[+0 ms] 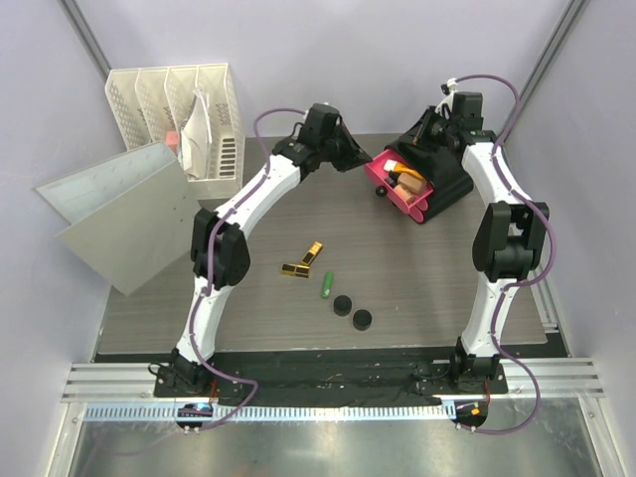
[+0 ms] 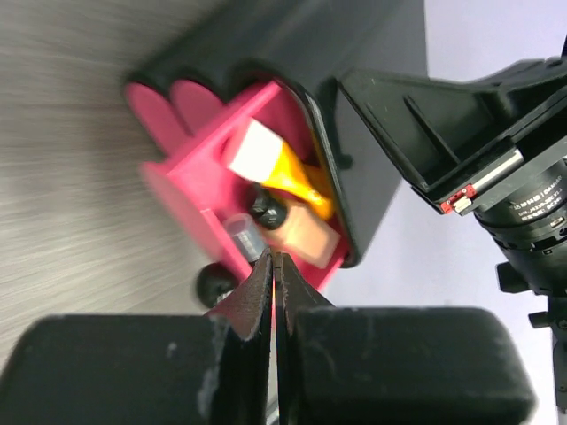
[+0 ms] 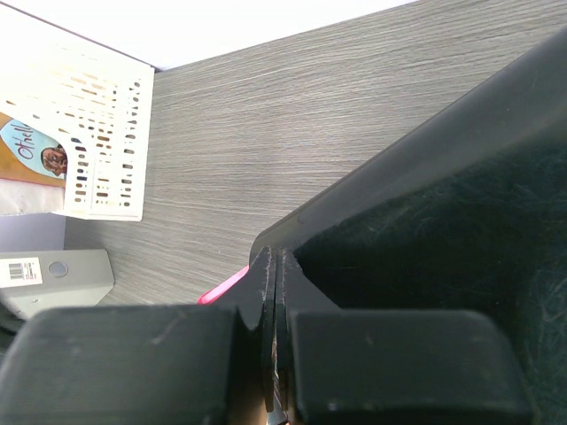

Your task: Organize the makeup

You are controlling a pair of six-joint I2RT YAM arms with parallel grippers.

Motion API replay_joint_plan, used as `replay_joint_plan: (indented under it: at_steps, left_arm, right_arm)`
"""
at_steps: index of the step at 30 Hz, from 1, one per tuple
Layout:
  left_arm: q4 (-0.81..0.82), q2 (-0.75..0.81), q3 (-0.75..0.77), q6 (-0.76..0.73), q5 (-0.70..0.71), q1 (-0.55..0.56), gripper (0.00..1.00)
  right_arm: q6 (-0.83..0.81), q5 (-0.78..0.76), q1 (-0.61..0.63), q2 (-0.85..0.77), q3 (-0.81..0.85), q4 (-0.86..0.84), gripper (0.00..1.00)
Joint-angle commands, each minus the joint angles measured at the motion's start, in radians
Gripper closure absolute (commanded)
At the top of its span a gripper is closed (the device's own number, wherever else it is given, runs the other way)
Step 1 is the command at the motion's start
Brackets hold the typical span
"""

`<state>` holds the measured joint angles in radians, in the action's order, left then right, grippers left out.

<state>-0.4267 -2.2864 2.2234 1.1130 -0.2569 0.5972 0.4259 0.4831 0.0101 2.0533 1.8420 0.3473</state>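
Item 1, left wrist view, closest in: left gripper [image 2: 275,261], fingertips pressed together to a hairline slit, nothing visible between them. Poised just in front of the open pink drawer [image 2: 190,159], tips near a clear cap [image 2: 239,230]; contact not discernible.

Item 2, drawer contents: orange tube [image 2: 297,177] with white cap [image 2: 252,150], lying slantwise; beneath it a beige foundation bottle [image 2: 308,237] with a dark round top; whether a second bottle alongside, impossible to tell. Small black knob [image 2: 215,282] just below the drawer front.

Item 3: black organizer box [image 2: 266,44], housing the drawer, set at the far right of the table [image 1: 248,298], turned at an angle.

Item 4, right wrist view: right gripper [image 3: 274,257], fingers closed flat against each other, empty as far as visible, hard up beside the dark wall of the organizer box; a sliver of pink at the left of the tips.

Item 5, loose on the table centre, well apart from the box:
- two gold-black lipsticks [image 1: 313,253] [image 1: 293,269], nearly touching at an angle
- green stick [image 1: 327,285], just nearer the arm bases than the lipsticks
- two round black discs [image 1: 343,305] [image 1: 363,319], side by side, just right of the stick

Item 6, far left corner: white mesh file rack [image 1: 184,114] holding papers; grey binders [image 1: 119,214] leaning beside it.
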Motion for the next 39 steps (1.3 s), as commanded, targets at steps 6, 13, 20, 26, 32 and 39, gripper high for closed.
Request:
replay_joint_plan:
  at_steps: [6,13,20,26,32,39]
  left_arm:
    - [-0.506,0.082,0.098,-0.119,0.208,-0.019,1.0]
    - [-0.46,0.004,0.068,-0.065,0.038,-0.017,1.0]
    - [-0.366,-0.076,0.087,-0.021,-0.08,-0.004,1.0]
    - [-0.258,-0.15,0.128,0.027,-0.171,0.027,1.0]
    - [-0.071,-0.154,0.13,0.103,-0.214,0.033,1.0]
    - [0.097,-0.146,0.12,0.169,-0.197,0.041,1.0]
  right_arm:
    - [-0.038,-0.08,0.004,0.096,-0.061,0.257,0.99]
    - [-0.038,-0.081,0.004,0.093,-0.067,0.256,0.99]
    - [-0.039,-0.083,0.004,0.094,-0.066,0.256,0.99]
    - [-0.038,-0.083,0.002,0.093,-0.067,0.256,0.99]
    - [-0.038,-0.083,0.002,0.093,-0.07,0.256,0.99]
    - [-0.039,-0.083,0.002,0.094,-0.067,0.256,0.99]
